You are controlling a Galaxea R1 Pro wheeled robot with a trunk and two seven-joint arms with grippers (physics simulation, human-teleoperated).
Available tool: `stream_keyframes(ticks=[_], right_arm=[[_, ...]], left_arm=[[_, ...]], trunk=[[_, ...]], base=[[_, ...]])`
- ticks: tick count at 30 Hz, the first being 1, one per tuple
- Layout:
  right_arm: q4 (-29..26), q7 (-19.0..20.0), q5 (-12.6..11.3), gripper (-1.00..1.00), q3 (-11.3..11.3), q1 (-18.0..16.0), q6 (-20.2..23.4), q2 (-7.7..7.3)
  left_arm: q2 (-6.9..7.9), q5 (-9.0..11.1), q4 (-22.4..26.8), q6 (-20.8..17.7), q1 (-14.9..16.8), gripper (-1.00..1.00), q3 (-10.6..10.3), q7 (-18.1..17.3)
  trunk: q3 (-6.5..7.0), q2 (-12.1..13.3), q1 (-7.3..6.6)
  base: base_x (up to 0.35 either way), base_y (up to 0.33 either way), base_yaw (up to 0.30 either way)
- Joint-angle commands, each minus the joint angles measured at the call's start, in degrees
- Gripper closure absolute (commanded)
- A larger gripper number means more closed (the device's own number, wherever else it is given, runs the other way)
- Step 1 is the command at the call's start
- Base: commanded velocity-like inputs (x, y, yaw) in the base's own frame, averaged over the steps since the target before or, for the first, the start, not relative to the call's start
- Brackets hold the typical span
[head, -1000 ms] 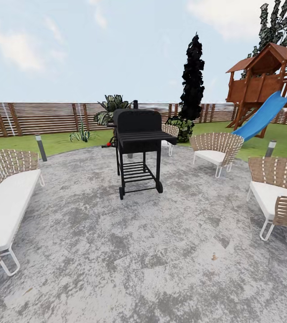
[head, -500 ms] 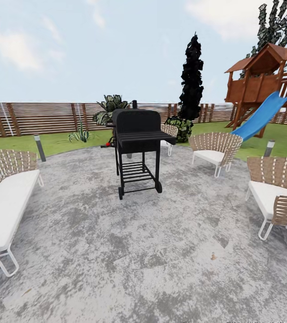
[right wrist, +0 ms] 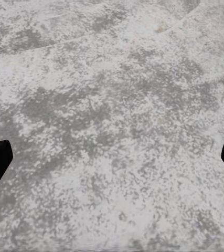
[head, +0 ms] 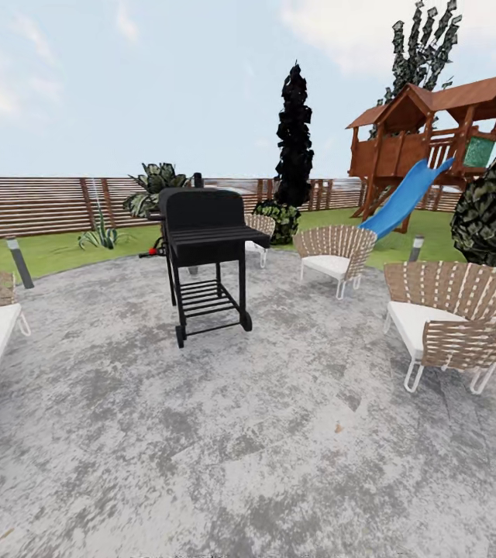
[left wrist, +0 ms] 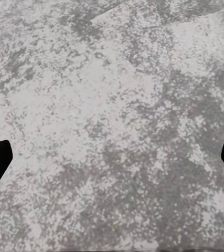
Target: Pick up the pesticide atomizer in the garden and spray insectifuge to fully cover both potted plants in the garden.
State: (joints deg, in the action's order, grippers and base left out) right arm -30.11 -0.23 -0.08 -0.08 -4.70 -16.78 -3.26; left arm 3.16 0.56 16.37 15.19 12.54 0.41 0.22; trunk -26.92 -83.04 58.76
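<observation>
I'm turning right in place on the patio [head: 279,434]; both grippers [left wrist: 112,157] [right wrist: 112,157] hang wide open, empty, over paving for travel. The atomizer's red [head: 154,250] peeks beside the grill [head: 204,260], near the patio's far edge.

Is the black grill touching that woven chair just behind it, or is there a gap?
There is a gap. In the head view the grill overlaps the woven chair behind it, so its shelf hides the near edge of the chair, but the chair's legs meet the paving well behind the grill's legs.
</observation>
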Motion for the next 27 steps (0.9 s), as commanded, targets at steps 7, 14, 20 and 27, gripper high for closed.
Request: stream_keyframes(ticks=[7, 14, 20, 27], right_arm=[[0.0, 0.0, 0.0, -1.0, 0.1, 0.0, -0.3, 0.03], [0.5, 0.0, -0.1, -1.0, 0.0, 0.0, -0.2, 0.09], [1.2, 0.0, -0.1, -1.0, -0.3, 0.0, -0.2, 0.1], [1.3, 0.0, -0.1, -1.0, -0.4, 0.0, -0.3, 0.1]], left_arm=[[-0.04, 0.0, 0.0, 0.2, 0.0, -1.0, -0.1, 0.0], [0.0, -0.4, 0.0, 0.1, 0.0, -1.0, -0.1, -0.1], [0.06, -0.6, 0.0, 0.1, 0.0, -1.0, -0.1, -0.1], [0.04, -0.6, 0.0, 0.1, 0.0, -1.0, -0.1, -0.1]], trunk=[[-0.15, 0.0, -0.03], [-0.16, 0.0, -0.03], [-0.16, 0.0, -0.03], [-0.16, 0.0, -0.03]], base=[[-0.289, 0.141, -0.299], [-0.304, 0.169, -0.3], [-0.304, 0.179, -0.3], [-0.288, 0.212, -0.3]])
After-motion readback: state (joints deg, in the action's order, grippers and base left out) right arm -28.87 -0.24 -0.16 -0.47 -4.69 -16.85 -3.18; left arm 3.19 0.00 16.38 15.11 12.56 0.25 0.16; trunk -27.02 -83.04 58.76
